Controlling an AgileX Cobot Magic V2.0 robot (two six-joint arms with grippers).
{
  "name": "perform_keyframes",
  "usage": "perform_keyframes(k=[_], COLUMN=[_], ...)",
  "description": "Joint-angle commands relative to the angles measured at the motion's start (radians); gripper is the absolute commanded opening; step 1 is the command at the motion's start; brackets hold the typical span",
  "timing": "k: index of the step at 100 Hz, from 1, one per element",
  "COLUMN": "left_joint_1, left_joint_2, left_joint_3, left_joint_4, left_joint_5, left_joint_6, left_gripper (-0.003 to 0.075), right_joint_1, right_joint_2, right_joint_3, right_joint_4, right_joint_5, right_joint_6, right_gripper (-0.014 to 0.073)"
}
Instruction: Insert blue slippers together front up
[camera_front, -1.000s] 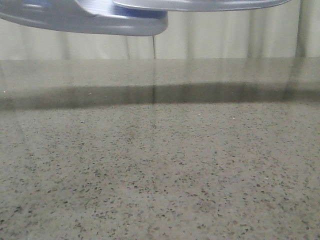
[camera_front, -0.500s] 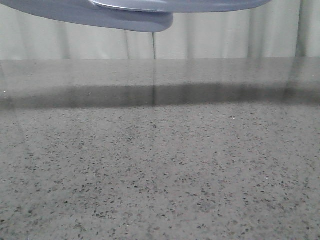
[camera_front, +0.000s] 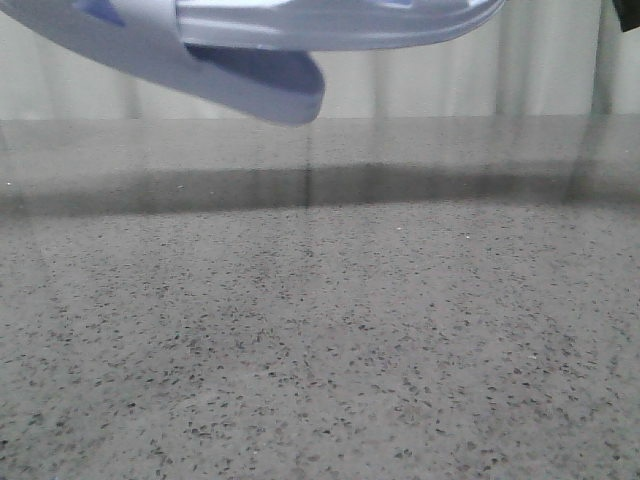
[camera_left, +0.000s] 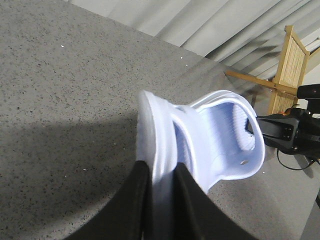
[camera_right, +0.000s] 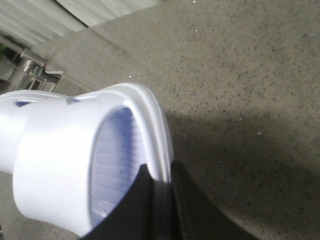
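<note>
- Both slippers have dropped lower in the front view and tipped since a second ago: then only their undersides skimmed the top of that view, now the left slipper (camera_front: 200, 60) slopes down toward the middle and the right slipper (camera_front: 340, 22) overlaps it from the right.
- Neither slipper touches the surface (camera_front: 320, 340); both hang in the air above its near part, their shadow lying on the speckled stone below.
- Left pincer (camera_left: 159, 200) is clenched on the left slipper (camera_left: 200, 135), its two black fingers (camera_left: 135, 205) pinching the edge of the sole, strap opening facing away toward the far right corner.
- Right pincer (camera_right: 161, 205) is likewise clenched on the right slipper (camera_right: 85, 160), squeezing the sole rim, with the wide strap and ribbed footbed showing beside it.
- Step in hand, as I judge it: bringing the pair together in mid-air for nesting. They overlap in the front view, but I cannot tell whether one has entered the other's strap.
- Next move likely calls for lining up one toe with the other's strap opening, sliding it in along the footbed, and keeping the fronts upward; the soft foam may bend in so narrow a grip.
- No brand, label or writing is legible on either slipper.
</note>
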Motion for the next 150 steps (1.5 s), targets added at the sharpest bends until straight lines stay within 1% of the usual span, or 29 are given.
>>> perform_keyframes(k=[1, 13, 29, 47, 74, 88, 96, 106, 120, 150], left_joint_1=[-0.024, -0.032, -0.028, -0.028, -0.028, -0.028, -0.036, -0.053, -0.071, -0.071], left_joint_2=[-0.026, -0.021, -0.021, -0.021, -0.021, -0.021, -0.021, -0.021, -0.021, -0.021], left_joint_3=[-0.035, -0.035, -0.036, -0.036, -0.036, -0.036, -0.036, -0.036, -0.036, -0.036], left_joint_4=[-0.1, -0.102, -0.157, -0.199, -0.258, -0.259, -0.257, -0.251, -0.244, -0.204], left_joint_5=[0.101, 0.101, 0.101, 0.101, 0.101, 0.101, 0.101, 0.101, 0.101, 0.101], left_joint_6=[0.002, 0.007, 0.009, 0.009, 0.009, 0.009, 0.011, 0.017, 0.021, 0.021], left_gripper=[0.0015, 0.0015, 0.0015, 0.0015, 0.0015, 0.0015, 0.0015, 0.0015, 0.0015, 0.0015], right_joint_1=[0.039, 0.074, 0.075, 0.075, 0.076, 0.089, 0.101, 0.123, 0.155, 0.158], right_joint_2=[-0.008, 0.023, 0.051, 0.075, 0.152, 0.181, 0.194, 0.196, 0.198, 0.198], right_joint_3=[-0.033, -0.033, -0.033, -0.033, -0.033, -0.033, -0.033, -0.033, -0.056, -0.141], right_joint_4=[0.104, 0.117, 0.113, 0.079, 0.077, 0.088, 0.136, 0.179, 0.174, 0.167], right_joint_5=[0.032, 0.03, 0.011, -0.017, 0.025, 0.048, 0.093, 0.1, 0.094, 0.148], right_joint_6=[-0.045, -0.058, -0.058, -0.058, -0.058, -0.06, -0.114, -0.157, -0.163, -0.163], right_gripper=[-0.0107, -0.0106, -0.0106, -0.0106, -0.0106, -0.0107, -0.0107, -0.0107, -0.0107, -0.0106])
